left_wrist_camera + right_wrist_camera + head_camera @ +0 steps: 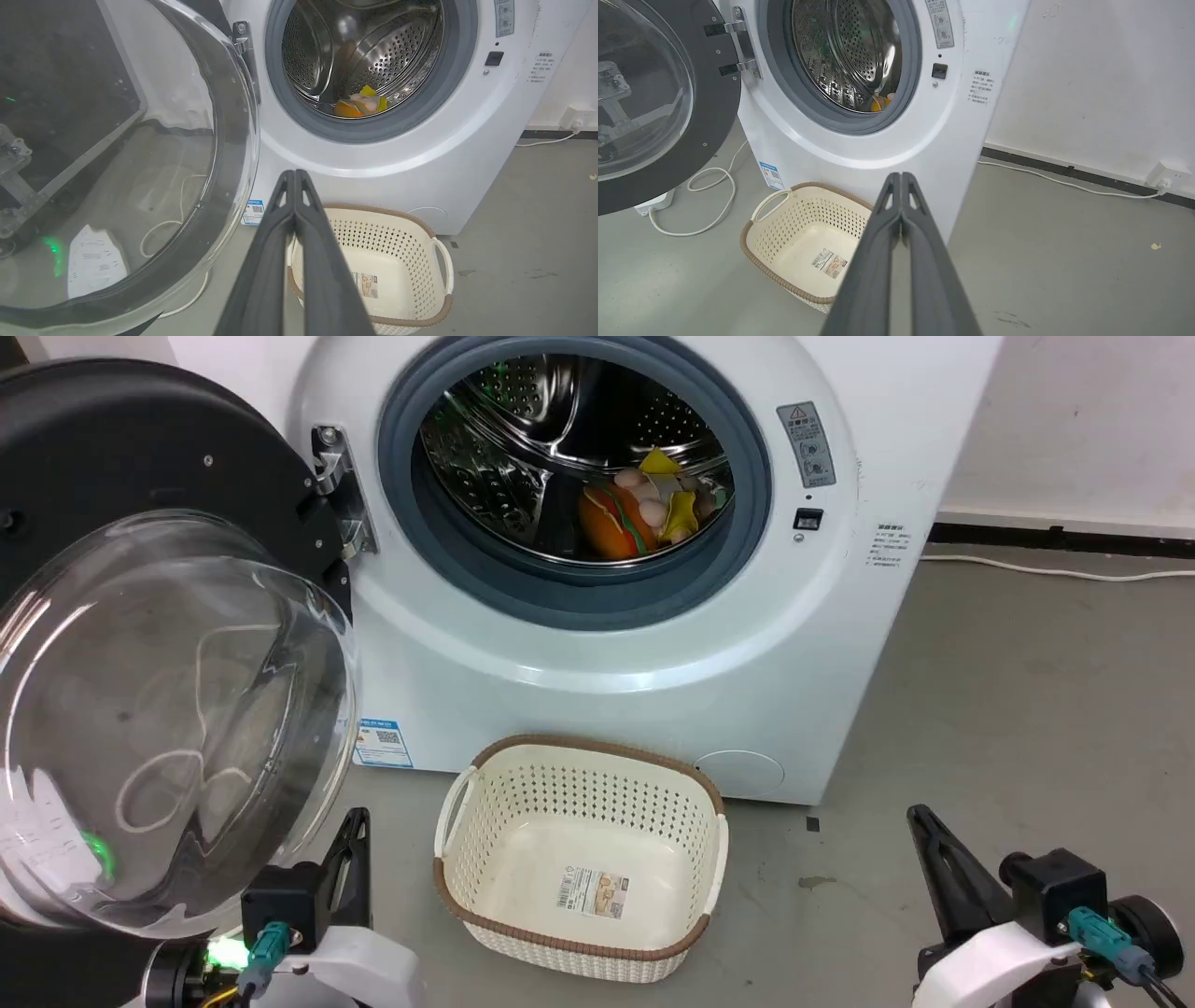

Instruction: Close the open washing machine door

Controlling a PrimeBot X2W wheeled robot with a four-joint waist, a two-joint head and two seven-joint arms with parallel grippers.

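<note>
Washing machine door (168, 644) stands wide open on our left; both our jaws are pressed together, holding nothing.

The washing machine door (140, 644), glossy black with a clear bulging glass centre, stands swung wide open.

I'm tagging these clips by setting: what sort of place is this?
Likely a laundry corner in a utility or test room: a front-loading washing machine, a laundry basket before it, bare grey floor.
</note>
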